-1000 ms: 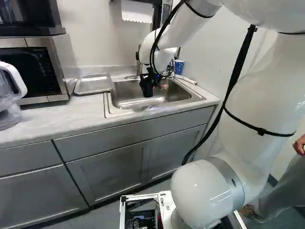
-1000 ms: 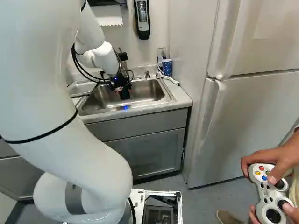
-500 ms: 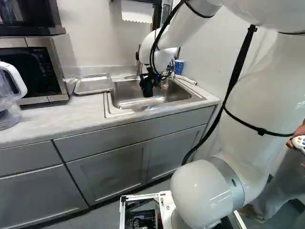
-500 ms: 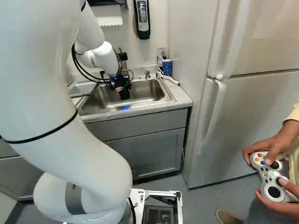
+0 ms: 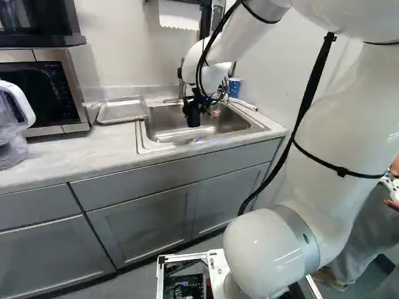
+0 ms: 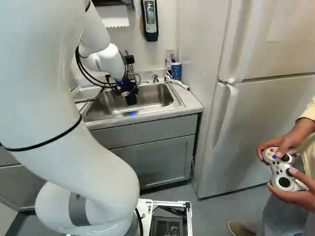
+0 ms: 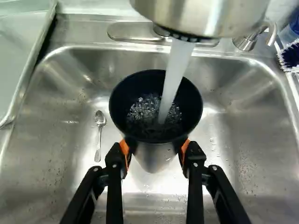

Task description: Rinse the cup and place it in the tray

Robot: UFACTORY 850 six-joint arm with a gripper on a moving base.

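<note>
My gripper [image 5: 197, 101] is over the sink [image 5: 234, 129] in the left base view, with the dark cup [image 5: 194, 117] below it. In the wrist view the gripper [image 7: 155, 150] is shut on the cup [image 7: 158, 161], an orange pad against either side. The cup's dark mouth faces the camera, and a stream of water [image 7: 175, 74] from the faucet [image 7: 201, 16] falls into it and splashes inside. The metal tray [image 5: 122, 111] lies on the counter left of the sink in the left base view.
A spoon [image 7: 99, 133] lies on the sink floor beside the cup. A blue cup [image 6: 176, 71] stands behind the sink's corner near the wall. A microwave [image 5: 47, 90] borders the tray. A person's hands hold a controller [image 6: 283, 169] in front of the fridge [image 6: 261, 123].
The cup and gripper show at most a slight turn over the sink. The base has not moved.
</note>
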